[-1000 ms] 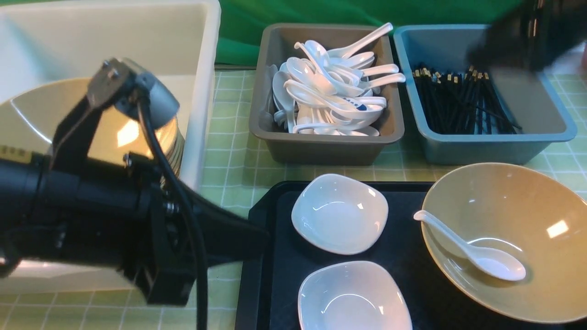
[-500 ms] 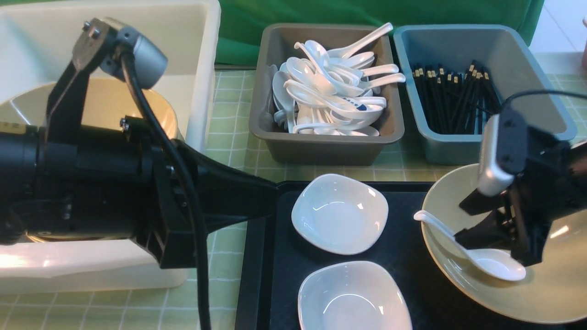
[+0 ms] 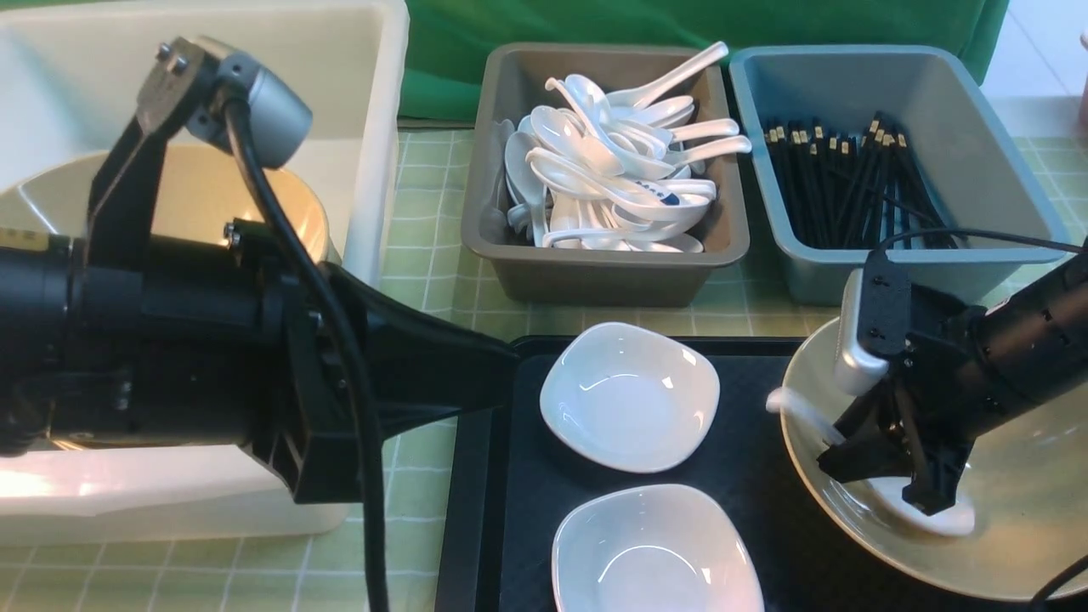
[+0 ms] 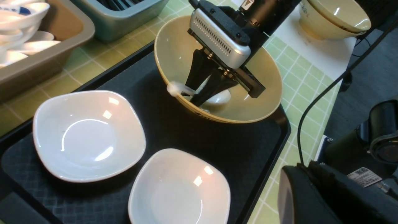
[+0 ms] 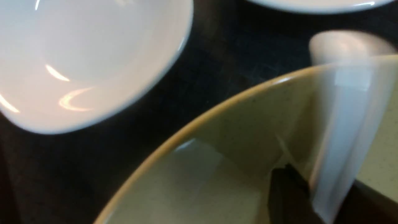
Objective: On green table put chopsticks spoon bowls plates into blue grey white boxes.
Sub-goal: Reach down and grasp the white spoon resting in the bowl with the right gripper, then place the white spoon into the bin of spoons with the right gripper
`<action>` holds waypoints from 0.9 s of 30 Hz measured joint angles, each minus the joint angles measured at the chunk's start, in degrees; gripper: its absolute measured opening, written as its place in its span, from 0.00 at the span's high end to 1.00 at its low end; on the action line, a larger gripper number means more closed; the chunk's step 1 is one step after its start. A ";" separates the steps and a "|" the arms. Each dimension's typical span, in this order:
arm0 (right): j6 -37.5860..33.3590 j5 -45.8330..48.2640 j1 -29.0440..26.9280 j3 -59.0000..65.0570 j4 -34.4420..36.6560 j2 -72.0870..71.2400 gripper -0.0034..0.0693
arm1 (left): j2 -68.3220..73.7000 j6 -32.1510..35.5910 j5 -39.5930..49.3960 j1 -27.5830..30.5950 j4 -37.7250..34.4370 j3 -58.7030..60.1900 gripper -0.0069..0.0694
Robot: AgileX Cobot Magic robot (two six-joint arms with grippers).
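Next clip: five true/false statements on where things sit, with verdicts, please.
1. The spoon lies in the tan bowl on the black tray. True.
2. The chopsticks are in the grey box. False: they lie in the blue box.
3. Both plates sit on the black tray. True.
4. The white box is empty. False: it holds another tan bowl.
5. The right gripper hangs over the plates. False: its fingers are in the tan bowl, at the spoon.

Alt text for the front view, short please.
The right end effector reaches down into the tan bowl on the black tray, straddling the white spoon. The left arm fills the left foreground before the white box. Two white plates lie on the tray, with a grey box and a blue box behind.
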 joint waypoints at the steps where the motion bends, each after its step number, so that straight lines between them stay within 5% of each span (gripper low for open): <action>1: 0.66 2.50 0.00 -1.16 -1.14 -0.33 0.75 | 0.00 0.00 0.13 0.00 -0.11 0.00 0.91; 8: 15.36 14.83 0.06 -20.12 -2.76 -1.54 0.75 | 0.00 0.00 -0.02 0.00 -0.25 0.00 0.91; 13: 22.30 12.91 0.48 -34.59 9.81 0.85 0.75 | 0.04 0.22 -3.53 0.00 -0.31 0.00 0.91; 16: 23.23 6.83 4.26 -42.27 17.75 6.02 0.75 | 0.67 0.96 -7.95 0.00 -0.57 0.00 0.91; 27: 28.64 -19.69 11.03 -55.08 20.20 25.78 0.74 | 3.88 1.26 -9.02 0.00 -0.69 0.00 0.91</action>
